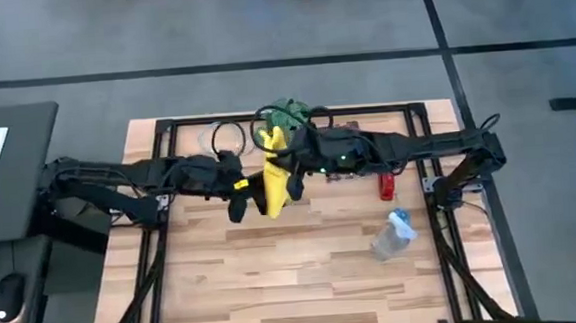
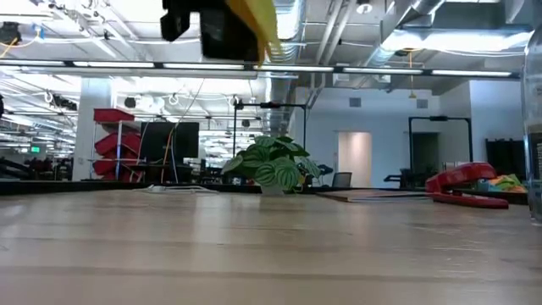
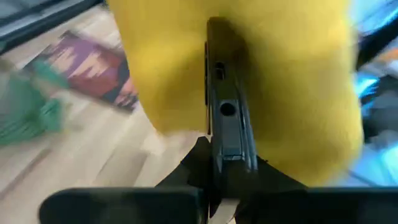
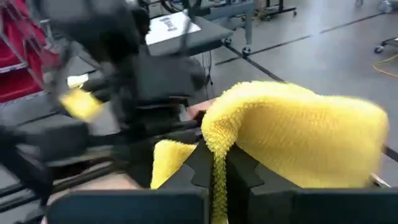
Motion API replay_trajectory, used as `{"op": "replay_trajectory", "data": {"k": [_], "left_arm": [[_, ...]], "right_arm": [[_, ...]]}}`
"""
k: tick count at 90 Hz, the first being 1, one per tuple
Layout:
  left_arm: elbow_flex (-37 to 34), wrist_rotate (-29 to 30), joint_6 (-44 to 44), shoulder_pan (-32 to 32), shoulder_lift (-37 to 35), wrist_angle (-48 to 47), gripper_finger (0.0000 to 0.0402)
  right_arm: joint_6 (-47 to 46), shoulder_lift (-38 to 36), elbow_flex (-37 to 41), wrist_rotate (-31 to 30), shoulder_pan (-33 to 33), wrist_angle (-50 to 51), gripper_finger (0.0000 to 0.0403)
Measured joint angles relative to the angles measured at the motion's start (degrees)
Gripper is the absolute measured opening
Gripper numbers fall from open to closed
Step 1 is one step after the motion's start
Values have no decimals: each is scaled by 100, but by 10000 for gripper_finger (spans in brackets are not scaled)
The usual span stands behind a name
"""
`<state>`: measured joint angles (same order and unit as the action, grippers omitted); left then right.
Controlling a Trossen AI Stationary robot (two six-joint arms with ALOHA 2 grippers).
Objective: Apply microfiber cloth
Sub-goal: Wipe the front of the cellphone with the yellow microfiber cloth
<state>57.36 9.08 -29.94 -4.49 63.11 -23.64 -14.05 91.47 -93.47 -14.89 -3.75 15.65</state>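
Both arms meet above the middle of the table. The microfiber cloth [image 1: 273, 187], bright yellow, hangs between them and fills much of both wrist views [image 3: 286, 81] [image 4: 298, 137]. My left gripper [image 1: 240, 196] is shut on a black smartphone [image 3: 225, 118], seen edge-on, with the cloth right behind it. My right gripper [image 1: 291, 179] is shut on the cloth. In the low view the cloth [image 2: 257, 19] and a dark gripper show only at the top edge, well above the table. My left gripper pinches the smartphone by its lower end [image 3: 227, 163] between its two fingers. The phone stands out past the fingers, edge toward the camera, lifted clear of the table, with the cloth against its far side. My right gripper pinches a bunched fold of the cloth [image 4: 217, 163] between its two fingers; one layer or several, I cannot tell. The cloth is lifted clear of the table. It arches up and away from the fingers to the right in the right wrist view.
A green plant [image 1: 287, 114] and looped cables [image 1: 228, 137] stand at the table's far edge. A red stapler [image 1: 387, 185] and a clear bottle [image 1: 393, 233] lie to the right. A dark red booklet [image 3: 93, 62] lies on the wood below the grippers. The near half of the table [image 1: 276, 292] is bare wood.
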Motion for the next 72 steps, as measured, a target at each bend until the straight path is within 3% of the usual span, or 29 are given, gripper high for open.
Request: {"op": "replay_trajectory", "data": {"k": [23, 52, 72], "left_arm": [[4, 24, -30, 0, -15, 285, 10], [6, 18, 31, -76, -17, 711, 10], [7, 72, 22, -144, -17, 715, 10]], "right_arm": [[18, 119, 0, 981, -20, -24, 0], [-434, 853, 7, 995, 109, -760, 0], [-561, 905, 0, 468, 129, -755, 0]]}}
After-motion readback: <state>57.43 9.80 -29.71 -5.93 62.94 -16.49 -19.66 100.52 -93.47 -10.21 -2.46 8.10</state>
